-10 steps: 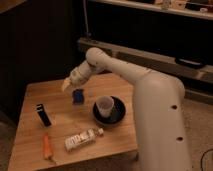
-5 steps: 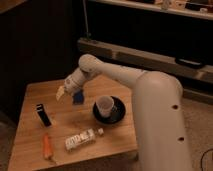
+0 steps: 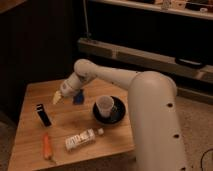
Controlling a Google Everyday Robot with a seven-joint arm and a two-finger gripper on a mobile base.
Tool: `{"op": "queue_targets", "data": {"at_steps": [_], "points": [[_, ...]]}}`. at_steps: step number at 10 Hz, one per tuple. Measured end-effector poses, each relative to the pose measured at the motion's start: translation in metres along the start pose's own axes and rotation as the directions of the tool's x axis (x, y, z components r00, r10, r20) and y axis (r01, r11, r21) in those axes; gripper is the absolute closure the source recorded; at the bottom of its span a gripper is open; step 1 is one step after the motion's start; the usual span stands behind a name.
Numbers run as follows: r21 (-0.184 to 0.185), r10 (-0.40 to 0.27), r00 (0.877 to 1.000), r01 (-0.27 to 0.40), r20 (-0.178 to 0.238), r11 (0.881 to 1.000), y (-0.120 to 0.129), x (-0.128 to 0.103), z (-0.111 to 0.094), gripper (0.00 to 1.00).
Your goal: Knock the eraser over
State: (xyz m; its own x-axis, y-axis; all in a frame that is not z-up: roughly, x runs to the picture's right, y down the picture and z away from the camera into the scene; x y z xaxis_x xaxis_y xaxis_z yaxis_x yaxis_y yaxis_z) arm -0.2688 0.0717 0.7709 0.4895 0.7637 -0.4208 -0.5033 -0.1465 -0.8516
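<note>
The eraser (image 3: 43,114) is a slim black block with a small white band at its far end, on the left part of the wooden table (image 3: 30,145). My gripper (image 3: 58,96) hovers over the table just up and right of the eraser, apart from it, at the end of the white arm (image 3: 110,75). A small blue block (image 3: 78,97) sits right behind the gripper, partly covered by the wrist. An orange carrot (image 3: 47,145) lies near the front left.
A black plate (image 3: 118,114) with a white cup (image 3: 104,106) on it stands right of centre. A small white bottle (image 3: 80,141) lies on its side near the front edge. My white body (image 3: 155,130) stands at the table's right side. Dark shelving runs behind.
The gripper has swung left and a little forward, from above the blue block toward the eraser. The objects on the table have not moved.
</note>
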Motion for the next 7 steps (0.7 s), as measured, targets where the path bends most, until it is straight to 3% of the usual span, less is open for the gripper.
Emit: {"op": "queue_targets", "data": {"at_steps": [4, 7], "points": [[-0.039, -0.021, 1.0, 0.02, -0.018, 0.999, 0.012, 0.003, 0.02, 1.0], [-0.047, -0.031, 0.999, 0.03, -0.028, 0.998, 0.018, 0.002, 0.029, 1.0]]}}
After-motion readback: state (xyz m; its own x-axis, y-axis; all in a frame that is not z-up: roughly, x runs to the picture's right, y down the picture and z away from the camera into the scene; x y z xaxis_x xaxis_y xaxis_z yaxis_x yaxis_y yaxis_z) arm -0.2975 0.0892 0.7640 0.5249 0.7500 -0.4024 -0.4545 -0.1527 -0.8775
